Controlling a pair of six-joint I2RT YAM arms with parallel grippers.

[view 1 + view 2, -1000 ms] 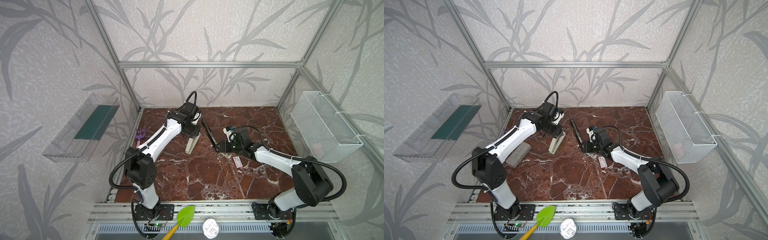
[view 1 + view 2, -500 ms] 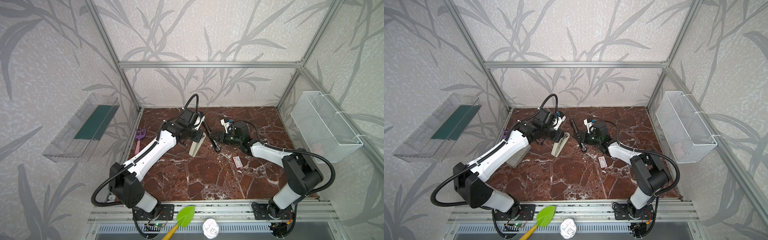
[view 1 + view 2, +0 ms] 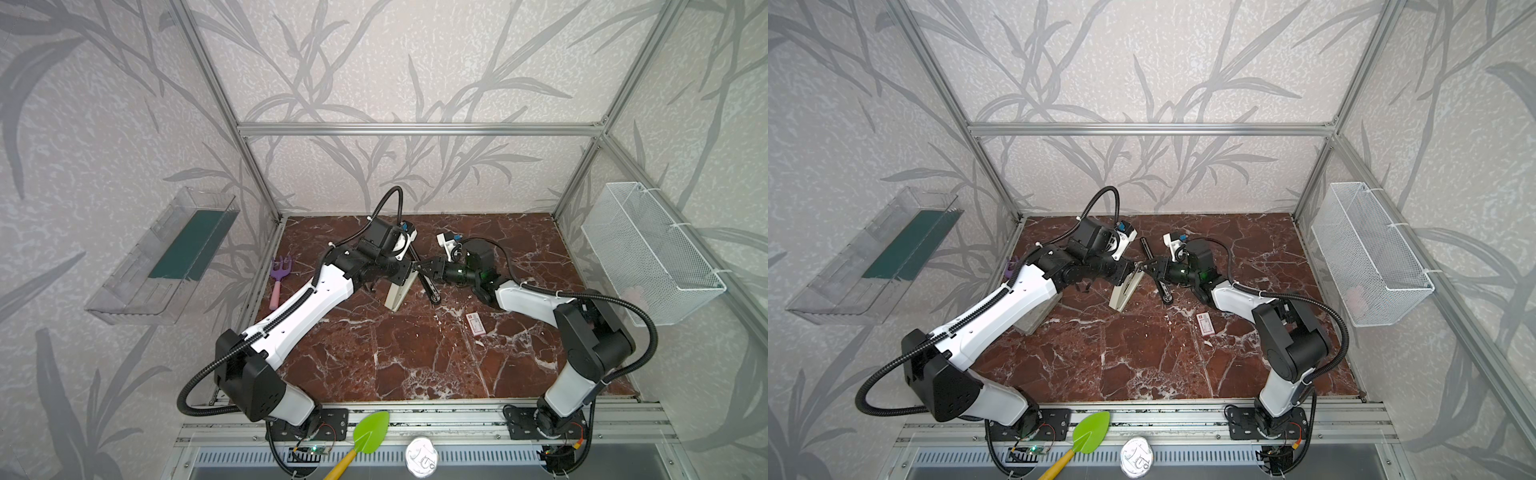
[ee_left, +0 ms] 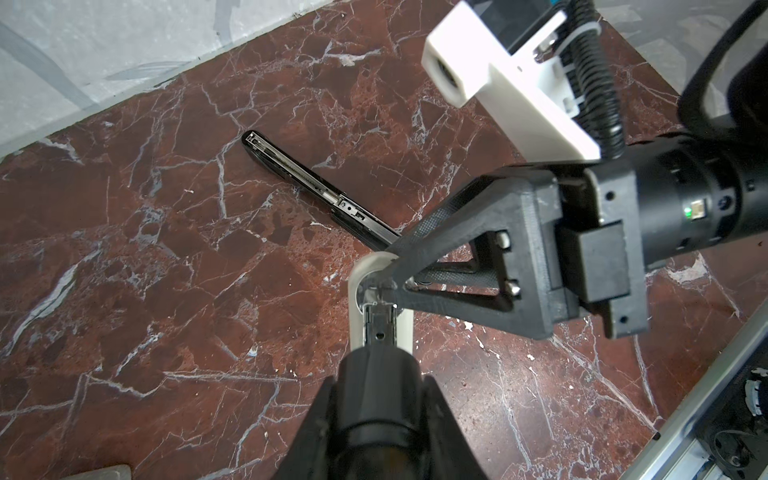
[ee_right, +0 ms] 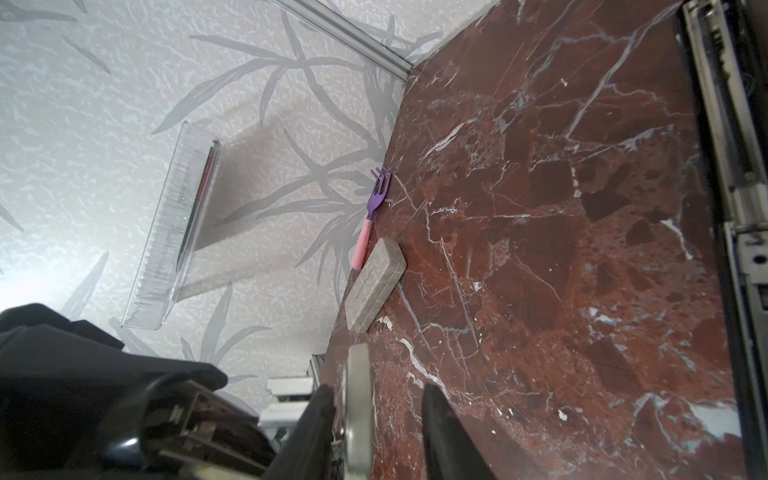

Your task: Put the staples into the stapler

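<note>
The black stapler (image 3: pixel 430 289) (image 3: pixel 1163 289) lies opened on the marble floor mid-table, its silver rail up (image 4: pixel 307 187) (image 5: pixel 715 124). The staples box (image 3: pixel 476 323) (image 3: pixel 1204 323), white with a red mark, lies to its right, untouched. My left gripper (image 3: pixel 405 272) (image 4: pixel 378 374) is shut on the black rear of a beige-and-black stapler (image 3: pixel 399 293) (image 4: pixel 380 328), tilted with its front end raised. My right gripper (image 3: pixel 424 266) (image 5: pixel 376 432) straddles that beige front end (image 5: pixel 359 407). One finger lies against it; the other stands apart.
A grey case (image 3: pixel 1038 316) (image 5: pixel 374 286) and a purple-pink toy rake (image 3: pixel 277 278) lie by the left wall. A wire basket (image 3: pixel 648 253) hangs on the right wall, a clear tray (image 3: pixel 166 257) on the left. A green shovel (image 3: pixel 370 432) lies at the front rail.
My right gripper left the black stapler's near end and moved left onto the beige stapler's front, its jaws narrowing. My left arm swung the beige stapler toward the middle.
</note>
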